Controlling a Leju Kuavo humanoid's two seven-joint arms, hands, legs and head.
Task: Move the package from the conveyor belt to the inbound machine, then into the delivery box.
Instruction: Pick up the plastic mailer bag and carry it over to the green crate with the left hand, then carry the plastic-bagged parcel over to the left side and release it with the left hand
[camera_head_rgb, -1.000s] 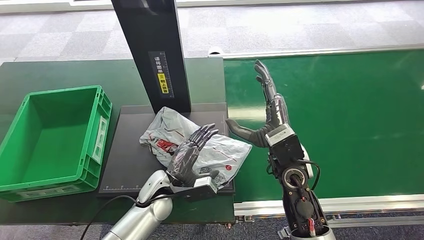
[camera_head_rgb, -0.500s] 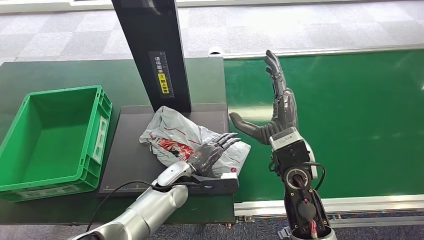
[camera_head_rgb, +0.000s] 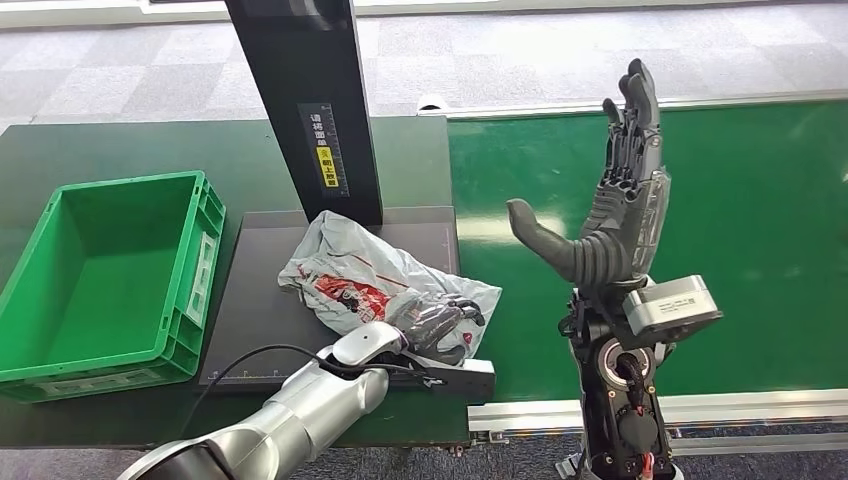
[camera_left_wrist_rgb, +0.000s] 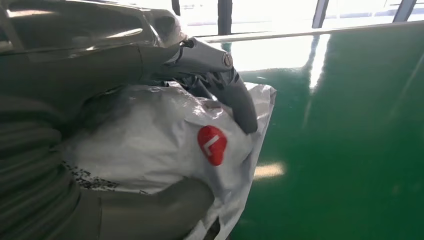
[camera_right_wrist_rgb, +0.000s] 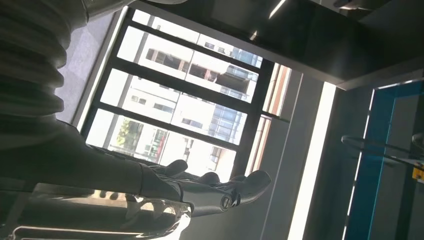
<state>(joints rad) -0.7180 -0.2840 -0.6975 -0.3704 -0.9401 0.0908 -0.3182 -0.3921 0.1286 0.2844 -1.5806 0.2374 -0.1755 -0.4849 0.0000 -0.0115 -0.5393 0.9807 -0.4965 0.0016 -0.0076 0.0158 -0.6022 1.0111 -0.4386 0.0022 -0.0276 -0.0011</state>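
my head camera looks forward and down from high up, over the scanner platform (camera_head_rgb: 260, 300) and the green belt (camera_head_rgb: 740, 250). my left wrist camera sits close behind the left hand (camera_left_wrist_rgb: 100, 165), facing across the package (camera_left_wrist_rgb: 150, 145) and belt that the head view also shows. my right wrist camera tilts up at windows (camera_right_wrist_rgb: 175, 100).

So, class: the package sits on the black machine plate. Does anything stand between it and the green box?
Nothing visible does. The package lies on the plate with the left hand gripping its belt-side end; the green box sits open beside the plate, with bare plate between them.
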